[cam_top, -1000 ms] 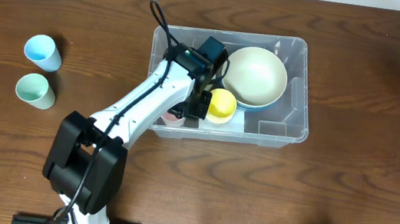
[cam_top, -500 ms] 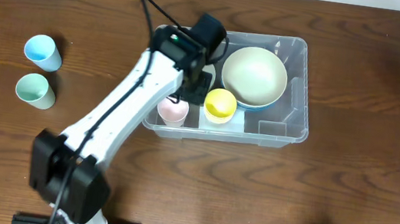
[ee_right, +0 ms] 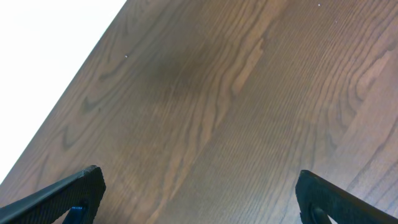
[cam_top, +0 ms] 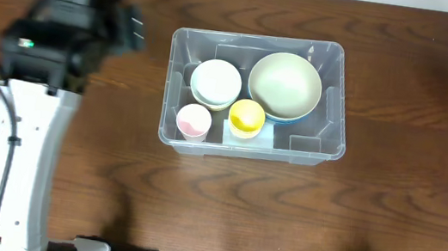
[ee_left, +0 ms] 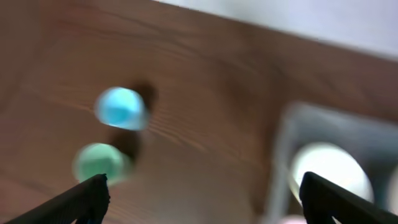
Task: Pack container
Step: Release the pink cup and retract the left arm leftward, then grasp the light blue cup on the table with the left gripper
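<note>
The left tool stands wide, its two dark fingers at the lower corners of the left wrist view with nothing between them, above the brown wooden counter. Nearest it, just beyond the finger at the left of that view, stands a green cup. A little farther on is a blue cup, close to the green one but apart from it; all of this is blurred. Off toward the other finger lies a corner of the container, with a pale round shape inside. The overhead view shows the container whole, a clear plastic bin resting on the counter, well apart from both tools. On its side toward the left tool, a pink cup stands upright and a white bowl sits nested on a yellowish one. Farther across, a yellow cup stands beside the pink one, and a large cream bowl with a blue outside fills the corner toward the right tool. The overhead view hides both loose cups beneath the left arm; only the wrist camera shows them. The right tool is likewise wide and empty, over bare counter, with the counter's edge crossing the far corner of its view.
</note>
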`<control>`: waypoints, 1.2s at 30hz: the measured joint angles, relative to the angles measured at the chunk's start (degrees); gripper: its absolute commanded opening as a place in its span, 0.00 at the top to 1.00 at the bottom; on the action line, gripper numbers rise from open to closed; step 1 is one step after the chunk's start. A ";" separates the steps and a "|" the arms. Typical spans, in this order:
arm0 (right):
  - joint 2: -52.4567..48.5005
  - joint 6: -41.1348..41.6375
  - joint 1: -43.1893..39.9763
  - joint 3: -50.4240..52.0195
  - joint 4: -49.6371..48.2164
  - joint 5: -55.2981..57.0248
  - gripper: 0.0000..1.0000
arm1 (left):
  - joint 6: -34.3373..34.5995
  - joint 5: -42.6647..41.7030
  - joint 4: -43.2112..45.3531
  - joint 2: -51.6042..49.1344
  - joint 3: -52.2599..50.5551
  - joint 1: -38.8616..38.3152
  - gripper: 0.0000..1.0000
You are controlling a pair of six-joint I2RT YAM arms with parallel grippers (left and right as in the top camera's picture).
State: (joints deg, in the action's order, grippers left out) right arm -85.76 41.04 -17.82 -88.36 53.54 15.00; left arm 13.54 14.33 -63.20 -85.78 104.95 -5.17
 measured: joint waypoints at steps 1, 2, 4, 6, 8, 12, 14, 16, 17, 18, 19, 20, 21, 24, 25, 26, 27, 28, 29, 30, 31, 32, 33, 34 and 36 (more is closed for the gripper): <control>0.00 0.00 0.00 0.00 0.00 0.00 0.01 | 0.00 0.76 1.86 -0.50 -0.07 3.39 0.02; 0.00 0.00 0.00 0.00 0.00 0.00 0.01 | 0.00 1.07 2.56 -0.74 -0.07 4.39 0.02; 0.00 0.00 0.00 0.00 0.00 0.02 0.01 | 0.00 1.42 5.35 -2.36 -0.13 7.93 0.02; 0.00 0.00 0.00 0.00 0.00 0.02 0.01 | 0.00 1.75 7.04 -4.68 -0.15 10.54 0.01; 0.00 0.00 0.00 0.00 0.00 0.02 0.01 | 0.00 2.08 8.13 -7.54 -0.17 12.33 0.01; 0.00 0.02 0.00 0.00 0.00 0.00 0.01 | -0.35 2.40 10.14 -15.56 -0.26 14.58 0.01; 0.00 0.00 0.00 0.00 0.00 0.00 0.01 | -1.31 2.40 10.99 -19.52 -0.31 15.26 0.01; 0.00 0.00 0.00 0.00 0.00 0.02 0.01 | -2.40 2.40 11.89 -23.43 -0.42 15.78 0.01; 0.00 0.00 0.00 0.00 0.00 0.02 0.01 | -3.04 2.40 12.44 -25.18 -0.50 16.02 0.01; 0.00 0.00 0.00 0.00 0.00 0.00 0.01 | -3.45 2.38 12.85 -26.86 -0.52 16.22 0.01; 0.00 0.00 0.00 0.00 0.00 0.00 0.01 | -3.82 2.38 13.31 -28.35 -0.52 16.39 0.01; 0.00 0.00 0.00 0.00 0.00 0.00 0.01 | -4.26 2.38 13.84 -29.68 -0.57 16.57 0.01; 0.00 0.00 0.00 0.00 -0.02 0.02 0.01 | -4.55 2.36 14.21 -30.82 -0.57 16.72 0.01; 0.00 0.00 0.00 0.00 0.00 0.00 0.01 | -4.87 2.38 15.39 -33.29 -0.57 17.14 0.02; 0.00 0.00 0.00 0.00 0.00 0.00 0.01 | -4.96 2.38 15.65 -33.88 -0.57 17.29 0.02; 0.00 0.00 0.00 0.00 0.00 0.00 0.01 | -5.01 2.38 15.78 -34.32 -0.57 17.44 0.02; 0.00 0.00 0.00 0.00 -0.02 0.00 0.01 | -5.03 2.40 15.91 -34.82 -0.57 17.59 0.02; 0.00 0.00 0.00 0.00 0.00 0.00 0.01 | -5.03 2.38 16.09 -35.32 -0.57 17.77 0.02; 0.00 0.00 0.00 0.00 0.00 0.02 0.01 | -5.03 2.40 16.35 -35.89 -0.57 17.92 0.02; 0.00 0.00 0.00 0.00 0.00 0.00 0.01 | -5.03 2.40 16.63 -36.61 -0.57 18.12 0.02; 0.00 0.00 0.00 0.00 0.00 0.02 0.01 | -5.05 2.38 16.79 -37.33 -0.57 18.27 0.05; 0.00 0.00 0.00 0.00 -0.02 0.02 0.01 | -5.01 2.38 16.83 -38.07 -0.57 18.47 0.09; 0.00 0.00 0.00 0.00 0.00 0.00 0.01 | -5.01 2.38 16.87 -38.84 -0.57 18.62 0.15; 0.00 0.00 0.00 0.00 0.00 0.02 0.01 | -5.01 2.38 16.94 -39.63 -0.57 18.75 0.25; 0.00 0.02 0.00 0.00 0.00 0.00 0.01 | -5.29 2.36 17.05 -40.98 -0.57 19.02 0.52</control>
State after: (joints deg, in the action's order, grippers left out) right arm -85.76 41.06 -17.82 -88.36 53.54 15.00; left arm 8.25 16.69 -46.15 -126.76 104.38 13.85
